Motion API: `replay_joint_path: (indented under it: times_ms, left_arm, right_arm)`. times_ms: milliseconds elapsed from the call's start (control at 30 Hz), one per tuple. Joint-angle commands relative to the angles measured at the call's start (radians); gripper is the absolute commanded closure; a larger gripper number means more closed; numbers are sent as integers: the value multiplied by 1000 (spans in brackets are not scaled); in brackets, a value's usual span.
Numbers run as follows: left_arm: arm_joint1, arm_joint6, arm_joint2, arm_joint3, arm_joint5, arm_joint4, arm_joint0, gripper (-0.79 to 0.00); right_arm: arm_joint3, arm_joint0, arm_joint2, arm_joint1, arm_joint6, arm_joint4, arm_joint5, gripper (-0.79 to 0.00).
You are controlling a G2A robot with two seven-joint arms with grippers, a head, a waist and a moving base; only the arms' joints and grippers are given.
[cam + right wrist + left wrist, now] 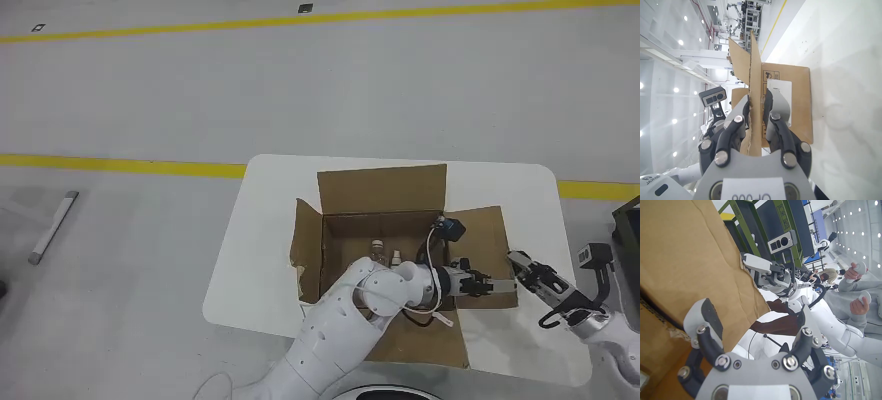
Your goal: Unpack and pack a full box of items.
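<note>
In the top view the left arm (395, 285) lies across the box (385, 224), hiding much of its inside and part of the near flap (435, 345). Two small items (377, 245) by the left arm are too small to name. The right arm (610, 335) is cut off by that picture's right edge. In the right wrist view the right flap (755, 75) stands edge-on and hides the box's inside. In the left wrist view the same flap (687, 256) is cut off by the picture's edges.
</note>
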Motion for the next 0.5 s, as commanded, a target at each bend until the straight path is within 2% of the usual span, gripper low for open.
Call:
replay_joint_path:
  times_ms: [0,400,467]
  left_arm:
    - [-1,-1,2,5,-2,-1,-3,-785]
    - [-3,-3,1,18,-12,-7,-7,-785]
    - [-3,-5,0,19,-13,-8,-7,-785]
  right_arm:
    - [-2,0,-2,-1,-1,-1,-1,0]
    - [-16,-2,-6,-4,6,-15,0,0]
    - [-18,-1,-4,-5,8,-12,2,-28]
